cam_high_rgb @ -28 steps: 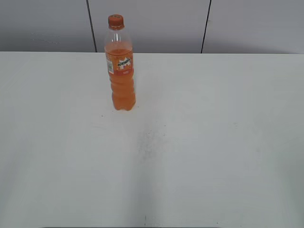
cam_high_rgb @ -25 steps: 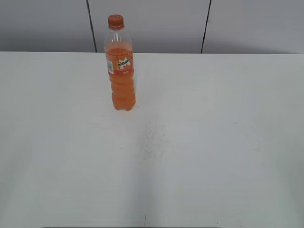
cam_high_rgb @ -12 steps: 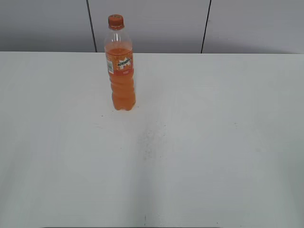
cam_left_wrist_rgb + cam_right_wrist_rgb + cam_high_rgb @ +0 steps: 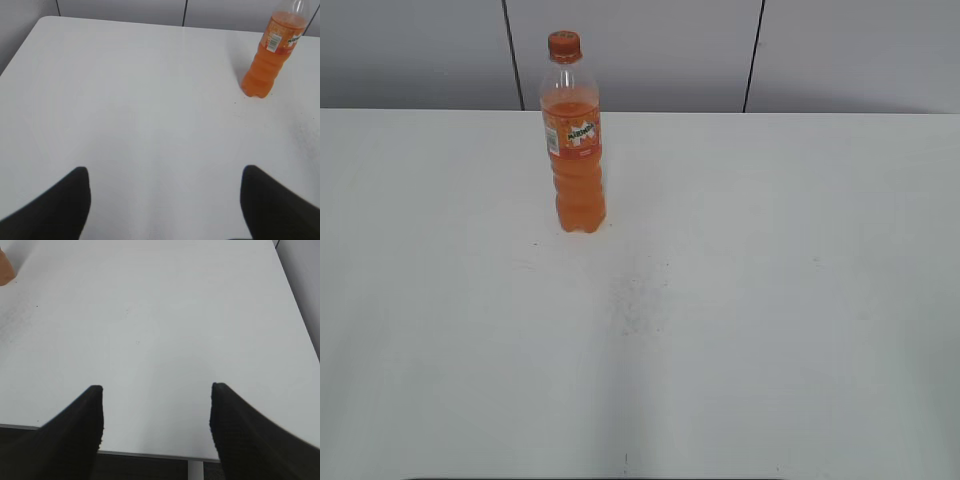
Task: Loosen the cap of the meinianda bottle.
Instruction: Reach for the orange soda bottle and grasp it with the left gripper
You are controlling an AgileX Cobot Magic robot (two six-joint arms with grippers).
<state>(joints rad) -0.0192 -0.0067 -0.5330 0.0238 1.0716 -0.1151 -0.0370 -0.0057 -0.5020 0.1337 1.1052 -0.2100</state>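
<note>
The meinianda bottle (image 4: 577, 150) stands upright on the white table (image 4: 740, 300), left of centre toward the back, with its orange cap (image 4: 563, 44) on top. In the left wrist view the bottle (image 4: 267, 62) stands at the upper right, its cap cut off by the frame edge. In the right wrist view only an orange sliver of the bottle (image 4: 5, 267) shows at the top left. My left gripper (image 4: 165, 175) is open and empty, far in front of the bottle. My right gripper (image 4: 156, 390) is open and empty near the table's front edge. Neither gripper shows in the exterior view.
A grey panelled wall (image 4: 640, 50) runs behind the table. The table's front edge (image 4: 150, 455) and a white leg (image 4: 195, 470) show in the right wrist view. A faint dark smudge (image 4: 635, 295) marks the table's middle.
</note>
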